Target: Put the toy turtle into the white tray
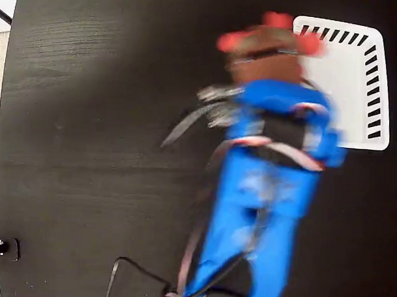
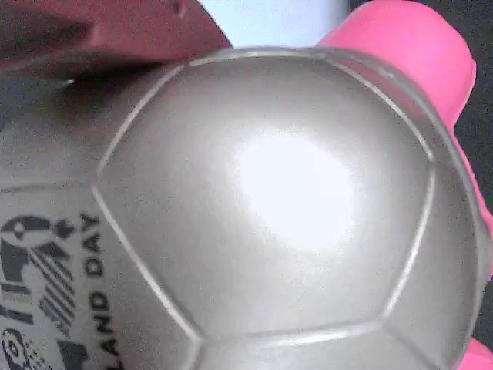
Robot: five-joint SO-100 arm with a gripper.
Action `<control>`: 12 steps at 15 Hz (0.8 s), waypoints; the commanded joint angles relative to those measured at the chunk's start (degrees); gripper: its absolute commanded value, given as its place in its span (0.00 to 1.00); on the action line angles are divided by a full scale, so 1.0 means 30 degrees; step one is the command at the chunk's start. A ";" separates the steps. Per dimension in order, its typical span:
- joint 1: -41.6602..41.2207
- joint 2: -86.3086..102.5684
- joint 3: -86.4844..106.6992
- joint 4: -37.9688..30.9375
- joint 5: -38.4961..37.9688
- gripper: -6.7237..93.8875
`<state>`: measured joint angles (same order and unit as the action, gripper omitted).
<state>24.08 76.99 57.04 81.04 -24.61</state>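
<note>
We see the turtle (image 1: 267,50) at the top of the fixed view, blurred, with its brownish-gold shell and red feet sticking out to the left, top and right, and it sits at the tip of the blue arm (image 1: 269,190), just at the left edge of the white tray (image 1: 377,83), with one red foot overlapping the tray's upper left corner; whether it hangs above the tray or touches it we cannot tell through the blur. In the wrist view the turtle (image 2: 262,216) fills nearly the whole picture: a shiny grey-gold shell cut into panels by thin grooves, a bright glare near its middle, and a dark printed mark with the letters "LAND DAY" on its lower left side. A pink-red foot (image 2: 408,54) shows past the shell at the upper right, and a dark red part lies across the upper left corner. The gripper (image 1: 266,72) is clamped on the turtle, as far as we can judge from the toy riding at the arm's end, though its fingers are hidden. The tray lies to the right of the turtle, white with dark slits along its top and right sides. Grey cables (image 1: 199,116) trail from the arm to the left of the turtle, over the black table (image 1: 87,151)
</note>
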 commanded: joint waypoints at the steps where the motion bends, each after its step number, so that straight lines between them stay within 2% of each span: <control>1: 0.2871 -0.1172 -0.4131 -0.0352 0.5303 0.07; 4: 0.4805 -0.2227 -0.5713 0.1494 0.9404 0.07; 5: 0.5010 -0.2461 -0.5742 0.2051 0.9961 0.07; 8: 0.4863 -0.3311 -0.5449 0.1670 1.0693 0.07; 12: 0.4219 -0.6562 -0.8818 0.1670 1.1514 0.07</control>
<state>37.35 57.66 37.53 86.13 8.53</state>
